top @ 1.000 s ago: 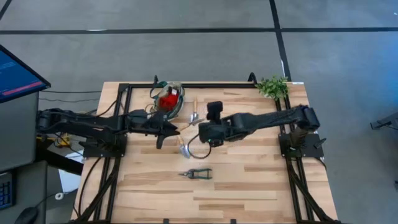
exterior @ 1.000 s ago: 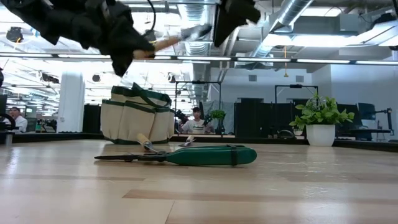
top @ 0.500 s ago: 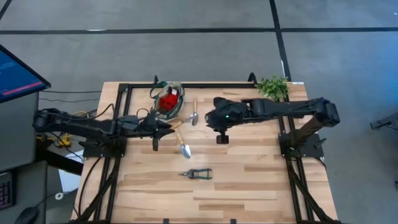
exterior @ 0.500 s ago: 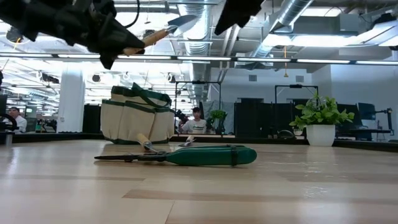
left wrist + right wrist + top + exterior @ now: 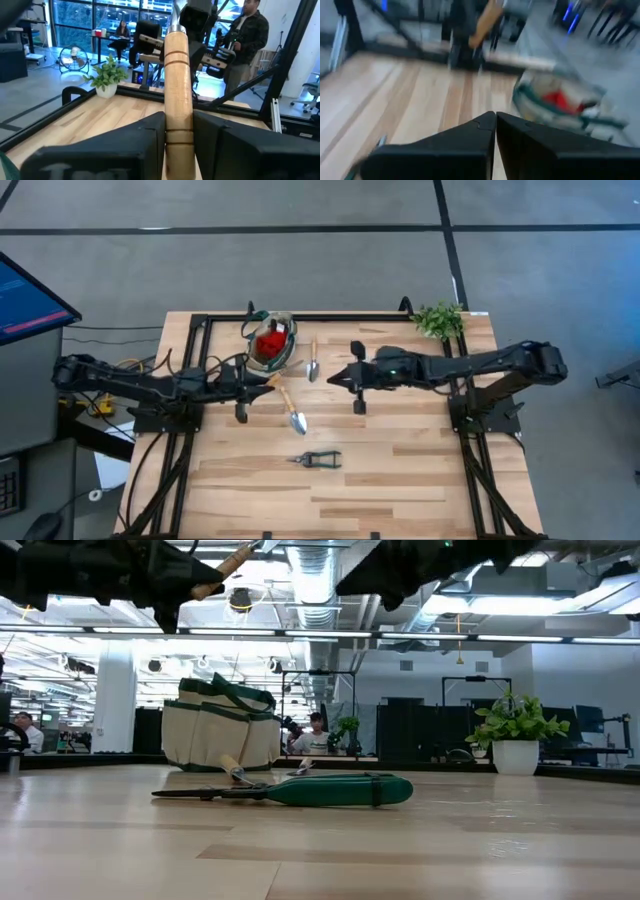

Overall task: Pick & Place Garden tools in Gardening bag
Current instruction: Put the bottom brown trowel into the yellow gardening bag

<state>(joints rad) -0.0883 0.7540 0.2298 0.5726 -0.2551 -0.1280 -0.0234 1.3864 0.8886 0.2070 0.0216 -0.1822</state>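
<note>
An open-plan lab office: exposed ceiling ducts point(image 5: 318, 570), desks, and seated people point(image 5: 316, 733) behind.

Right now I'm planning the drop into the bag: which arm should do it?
The left. Its claw is shut on a trowel's wooden handle, close beside the gardening bag. The right claw is shut, holds nothing, and sits farther off.

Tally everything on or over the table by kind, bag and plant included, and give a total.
Trowels: 3 (one in the left gripper, two lying on the table)
Pruning shears: 1
Red glove piece: 1 (inside the gardening bag)
Gardening bag: 1
Potted plant: 1
Total: 7
The right gripper hovers empty mid-table.
</note>
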